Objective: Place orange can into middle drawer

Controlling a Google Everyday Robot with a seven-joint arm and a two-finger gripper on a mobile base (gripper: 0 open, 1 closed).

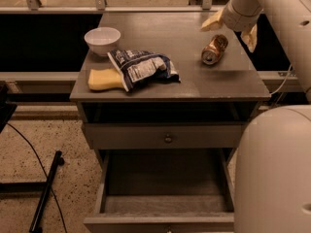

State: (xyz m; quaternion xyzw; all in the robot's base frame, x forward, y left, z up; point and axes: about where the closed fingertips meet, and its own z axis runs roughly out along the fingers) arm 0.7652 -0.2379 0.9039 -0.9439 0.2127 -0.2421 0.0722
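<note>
The orange can (214, 49) lies on its side, dented, on the right part of the grey cabinet top (194, 81). My gripper (232, 29) hovers just behind and above the can, not touching it. Its two pale fingers (212, 22) are spread wide apart, open and empty. The middle drawer (165, 188) is pulled out below, with its plank floor bare.
A white bowl (102, 40), a blue-and-white chip bag (142, 68) and a yellow sponge (104, 79) sit on the left half of the top. The upper drawer front (167, 139) with its knob is shut. My white body (274, 174) fills the lower right. A railing runs behind the cabinet.
</note>
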